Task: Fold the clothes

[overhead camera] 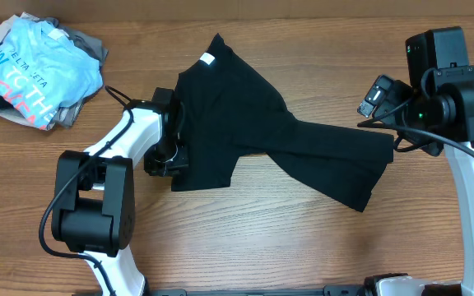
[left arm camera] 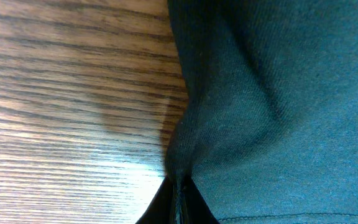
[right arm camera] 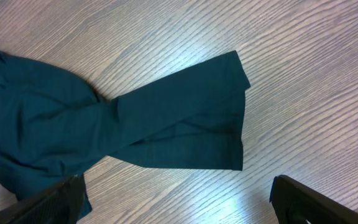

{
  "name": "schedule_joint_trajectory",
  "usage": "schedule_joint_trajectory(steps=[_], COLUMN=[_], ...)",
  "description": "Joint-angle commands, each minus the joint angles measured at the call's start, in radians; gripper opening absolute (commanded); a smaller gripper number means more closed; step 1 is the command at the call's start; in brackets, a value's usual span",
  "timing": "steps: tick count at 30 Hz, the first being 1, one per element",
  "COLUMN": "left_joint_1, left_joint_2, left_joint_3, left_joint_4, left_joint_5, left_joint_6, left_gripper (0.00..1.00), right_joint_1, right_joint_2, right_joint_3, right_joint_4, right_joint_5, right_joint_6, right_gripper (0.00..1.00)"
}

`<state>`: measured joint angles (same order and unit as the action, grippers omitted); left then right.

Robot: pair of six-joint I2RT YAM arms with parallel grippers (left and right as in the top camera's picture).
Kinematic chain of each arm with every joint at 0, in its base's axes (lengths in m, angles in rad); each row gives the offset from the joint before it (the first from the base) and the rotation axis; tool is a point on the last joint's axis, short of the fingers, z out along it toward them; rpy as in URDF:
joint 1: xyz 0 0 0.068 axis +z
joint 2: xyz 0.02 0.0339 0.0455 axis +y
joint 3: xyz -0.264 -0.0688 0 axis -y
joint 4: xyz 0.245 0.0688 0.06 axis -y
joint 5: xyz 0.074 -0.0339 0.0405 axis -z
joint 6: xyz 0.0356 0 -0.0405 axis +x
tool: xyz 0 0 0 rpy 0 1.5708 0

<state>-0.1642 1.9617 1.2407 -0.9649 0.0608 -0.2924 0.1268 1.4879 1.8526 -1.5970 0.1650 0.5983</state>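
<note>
The clothes, a black T-shirt (overhead camera: 253,131) with a white neck label (overhead camera: 206,58), lie crumpled and twisted across the middle of the table, one end stretching right. My left gripper (overhead camera: 169,154) sits at the shirt's left edge. In the left wrist view it (left arm camera: 180,190) is shut, pinching a fold of the black fabric (left arm camera: 278,106). My right gripper (overhead camera: 383,103) hovers above the shirt's right end. The right wrist view shows it (right arm camera: 179,205) open, fingertips (right arm camera: 316,199) wide apart over bare wood, with the shirt (right arm camera: 135,124) beyond them.
A pile of other garments lies at the far left corner: a light blue T-shirt (overhead camera: 31,70) on top of grey garments (overhead camera: 85,45). The wooden table (overhead camera: 303,238) runs to its far edge along the top of the overhead view.
</note>
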Motion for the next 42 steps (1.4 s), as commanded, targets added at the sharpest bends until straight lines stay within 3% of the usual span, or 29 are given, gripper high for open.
schedule_joint_trajectory(steps=[1, 5, 11, 20, 33, 42], left_joint_1=[0.009, 0.071, 0.201, 0.362, 0.372, 0.372], left_joint_2=[0.043, 0.022, -0.04, -0.173, -0.216, -0.216], left_joint_3=[0.007, 0.02, 0.021, 0.021, 0.019, 0.019], left_joint_4=[-0.014, -0.03, -0.062, -0.13, -0.138, -0.137], left_joint_5=[0.015, 0.021, 0.021, 0.018, 0.017, 0.017], left_joint_6=[-0.055, -0.127, -0.127, -0.092, -0.077, -0.07], left_gripper=[0.04, 0.04, 0.04, 0.04, 0.04, 0.04], right_joint_1=[0.001, 0.001, 0.001, 0.001, 0.0, -0.044], right_joint_2=[-0.001, 0.005, 0.026, 0.027, 0.027, 0.028], right_joint_3=[-0.001, -0.002, -0.029, -0.289, -0.699, -0.753], right_joint_4=[0.001, -0.015, -0.02, 0.19, 0.516, 0.723], right_joint_5=[0.02, 0.014, 0.012, -0.132, -0.141, -0.14], right_joint_6=[0.003, 0.005, 0.011, 0.016, 0.113, 0.108], right_gripper=[1.0, 1.0, 1.0, 1.0, 1.0, 1.0])
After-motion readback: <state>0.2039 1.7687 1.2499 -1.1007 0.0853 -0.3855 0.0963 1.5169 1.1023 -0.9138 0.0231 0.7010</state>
